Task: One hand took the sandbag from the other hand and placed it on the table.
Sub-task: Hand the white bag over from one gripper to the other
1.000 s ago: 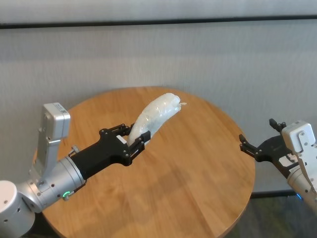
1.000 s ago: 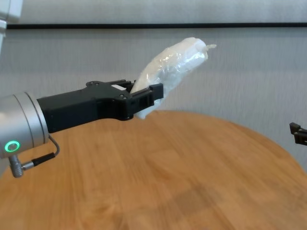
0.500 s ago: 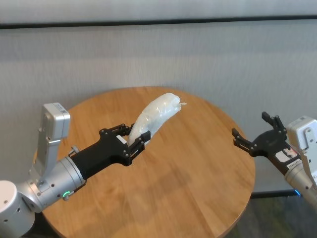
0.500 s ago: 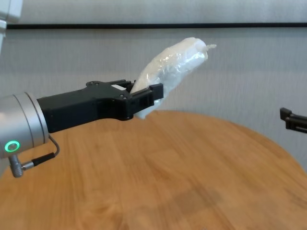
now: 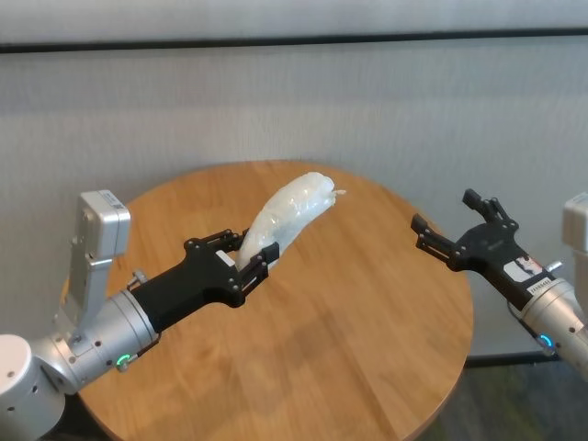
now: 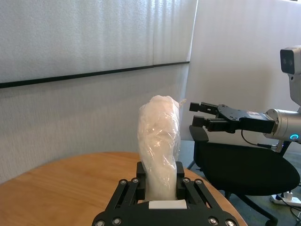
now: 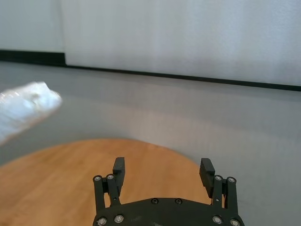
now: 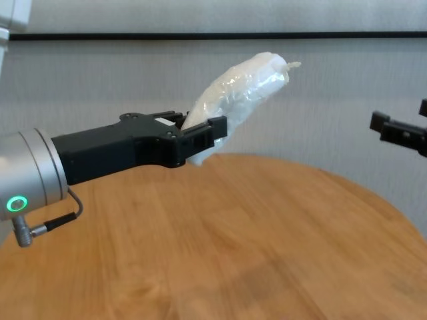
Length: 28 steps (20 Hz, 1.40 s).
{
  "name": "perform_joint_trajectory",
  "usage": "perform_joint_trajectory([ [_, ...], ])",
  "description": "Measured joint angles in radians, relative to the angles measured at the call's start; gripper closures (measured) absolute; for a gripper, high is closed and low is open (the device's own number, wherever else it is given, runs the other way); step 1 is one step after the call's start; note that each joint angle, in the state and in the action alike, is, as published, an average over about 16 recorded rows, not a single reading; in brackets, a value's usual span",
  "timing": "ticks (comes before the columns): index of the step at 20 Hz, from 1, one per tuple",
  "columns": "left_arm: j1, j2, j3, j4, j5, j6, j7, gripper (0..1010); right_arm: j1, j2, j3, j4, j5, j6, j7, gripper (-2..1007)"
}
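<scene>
A: Sandbag (image 5: 287,217) — where, which way?
B: Frame centre, clamped at its lower end by left pincer (image 5: 246,260), above the surface (image 5: 367,312). Long axis slants up-right, twisted tip toward upper right.
A: Right pincer (image 5: 457,231)?
B: Spread wide, holding nothing, right of frame, apart from bag.
A: Hidden?
B: Bag's base, behind fingers. Grey wall behind; round wood top.

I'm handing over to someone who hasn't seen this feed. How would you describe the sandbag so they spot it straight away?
Start at the round wooden table. Above its left half, the left end effector, on the green-lit wrist, is shut on the sandbag, which sticks up and away from the robot. It is the only white thing here: a lumpy sausage in glossy clear plastic, twisted at the tip. The right end effector is open and apart from it.
</scene>
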Motion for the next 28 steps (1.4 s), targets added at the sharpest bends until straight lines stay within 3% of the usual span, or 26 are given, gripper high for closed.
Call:
perform_joint_trajectory([
  [6, 0.000, 0.000, 0.000, 0.000, 0.000, 0.000, 0.000, 642, -0.006, -0.037, 0.035, -0.020, 0.157, 0.049, 0.110, 4],
  [12, 0.000, 0.000, 0.000, 0.000, 0.000, 0.000, 0.000, 642, -0.022, -0.072, 0.063, -0.054, 0.320, 0.144, 0.185, 4],
  [17, 0.000, 0.000, 0.000, 0.000, 0.000, 0.000, 0.000, 642, -0.036, -0.093, 0.074, -0.083, 0.440, 0.226, 0.230, 4],
  [22, 0.000, 0.000, 0.000, 0.000, 0.000, 0.000, 0.000, 642, -0.041, -0.101, 0.066, -0.100, 0.521, 0.280, 0.262, 4],
  [28, 0.000, 0.000, 0.000, 0.000, 0.000, 0.000, 0.000, 642, -0.030, -0.103, 0.043, -0.099, 0.566, 0.304, 0.286, 4],
])
